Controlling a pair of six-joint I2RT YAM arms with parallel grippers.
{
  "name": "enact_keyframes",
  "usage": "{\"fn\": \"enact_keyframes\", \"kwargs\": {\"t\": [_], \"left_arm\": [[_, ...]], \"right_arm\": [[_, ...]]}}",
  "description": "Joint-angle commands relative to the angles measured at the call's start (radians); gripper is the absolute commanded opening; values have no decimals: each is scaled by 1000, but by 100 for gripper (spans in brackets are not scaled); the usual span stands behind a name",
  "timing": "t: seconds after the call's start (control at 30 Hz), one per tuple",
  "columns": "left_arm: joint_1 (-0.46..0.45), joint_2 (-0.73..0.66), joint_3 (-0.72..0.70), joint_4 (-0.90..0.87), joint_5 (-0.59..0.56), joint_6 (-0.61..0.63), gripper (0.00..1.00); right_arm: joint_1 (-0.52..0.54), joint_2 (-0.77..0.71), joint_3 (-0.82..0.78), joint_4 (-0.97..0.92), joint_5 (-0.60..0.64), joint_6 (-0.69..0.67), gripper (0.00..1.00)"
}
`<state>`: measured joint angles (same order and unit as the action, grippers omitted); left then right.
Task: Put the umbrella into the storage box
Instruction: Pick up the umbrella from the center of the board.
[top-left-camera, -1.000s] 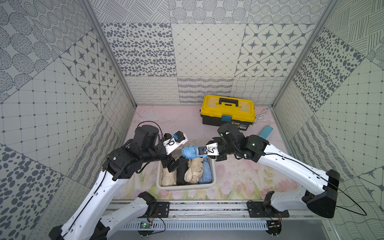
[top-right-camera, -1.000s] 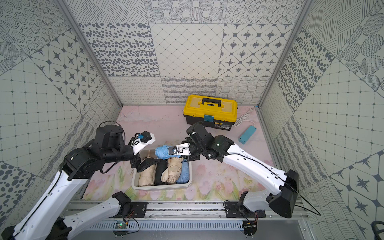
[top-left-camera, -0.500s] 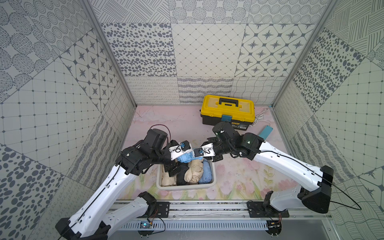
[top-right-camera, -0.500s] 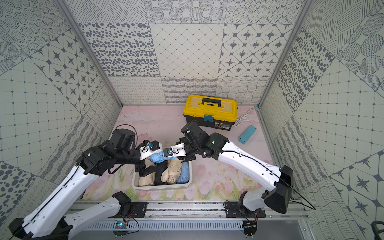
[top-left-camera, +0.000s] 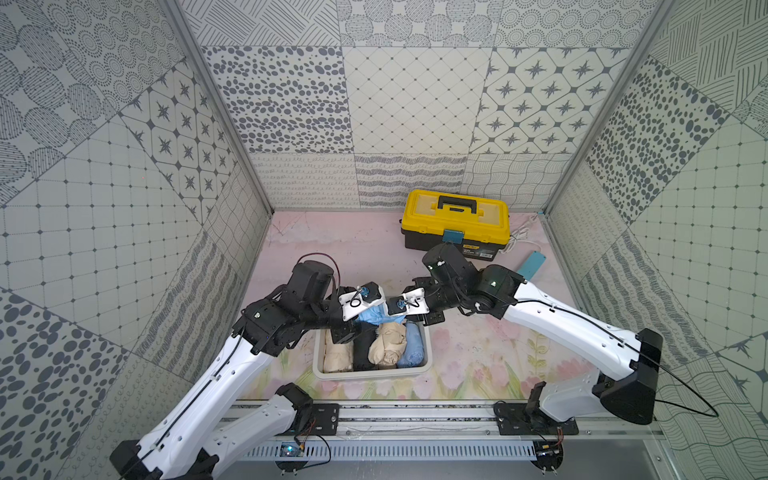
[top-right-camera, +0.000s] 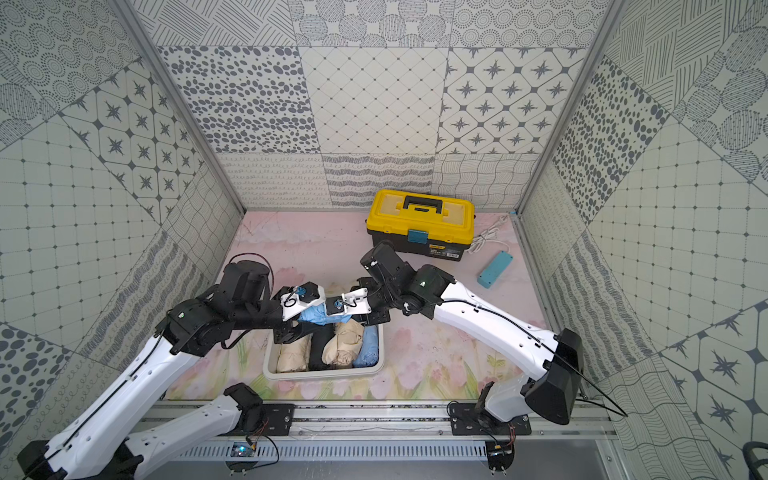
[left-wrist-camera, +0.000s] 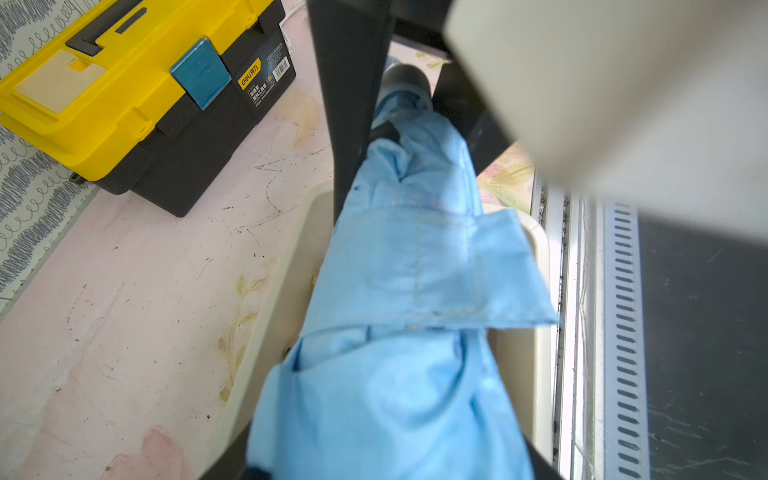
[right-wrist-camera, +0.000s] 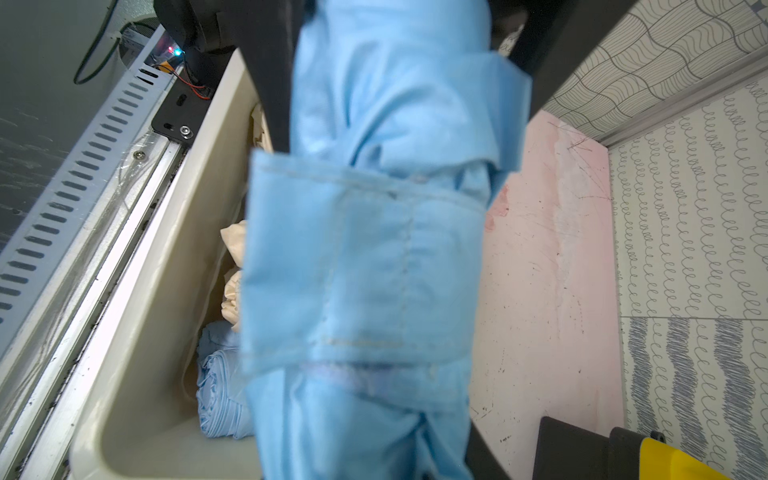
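Note:
A folded light blue umbrella (top-left-camera: 376, 316) (top-right-camera: 316, 316) hangs level over the far end of the white storage box (top-left-camera: 370, 376) (top-right-camera: 324, 375). Both grippers are on it. My left gripper (top-left-camera: 365, 319) (left-wrist-camera: 382, 465) is closing on one end; its dark fingers (right-wrist-camera: 270, 83) flank the cloth on both sides. On the other end my right gripper (top-left-camera: 405, 320) (right-wrist-camera: 374, 457) is shut, and its fingers (left-wrist-camera: 349, 104) flank the black-capped tip. The umbrella (left-wrist-camera: 415, 270) (right-wrist-camera: 365, 249) fills both wrist views, with its strap flap sticking out.
Several rolled umbrellas, beige, black and blue (top-left-camera: 411, 349), lie side by side in the box. A yellow-lidded black toolbox (top-left-camera: 455, 220) stands at the back. A teal block (top-left-camera: 531, 266) with a white cable (top-left-camera: 521, 237) lies at the back right.
My left gripper came down to the umbrella and began to close on it. The right gripper carried the umbrella a little to the left and kept its grip.

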<state>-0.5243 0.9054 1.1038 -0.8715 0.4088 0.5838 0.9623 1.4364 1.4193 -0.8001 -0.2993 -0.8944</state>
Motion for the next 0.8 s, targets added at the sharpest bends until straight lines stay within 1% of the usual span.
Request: {"fn": "enact_keyframes", "kwargs": {"t": [0.0,0.1,0.27,0.33,0.37,0.43,0.5,0.57,0.63,0.67,0.7,0.77], "left_arm": [[-2,-21,-14,78,55,42,50],[-3,-38,-25,86,67,39,41],[-3,-66,-41,90,101,41,19],[-3,-71,-46,92,106,36,14],[-3,-70,-47,88,106,34,13],[-3,-67,-44,78,97,32,10],[-3,-65,-44,71,78,19,9],[-3,-65,-47,70,46,-3,9],[-3,-67,-50,69,20,-25,6],[-3,-70,-55,70,4,-40,3],[-2,-72,-58,69,-8,-55,1],[-2,-78,-70,69,-33,-87,0]], "right_arm": [[1,5,38,77,-72,46,26],[-6,-3,25,95,-81,73,30],[-22,-15,6,124,-104,151,35],[-24,-12,8,134,-111,174,39],[-25,-10,10,138,-114,192,42],[-28,-15,12,142,-121,220,53],[-33,-33,4,149,-118,257,69],[-38,-67,-15,162,-125,292,78],[-48,-115,-46,178,-132,338,85],[-54,-143,-67,185,-135,366,88],[-59,-176,-89,191,-136,398,90],[-66,-236,-135,195,-142,457,91]]}}
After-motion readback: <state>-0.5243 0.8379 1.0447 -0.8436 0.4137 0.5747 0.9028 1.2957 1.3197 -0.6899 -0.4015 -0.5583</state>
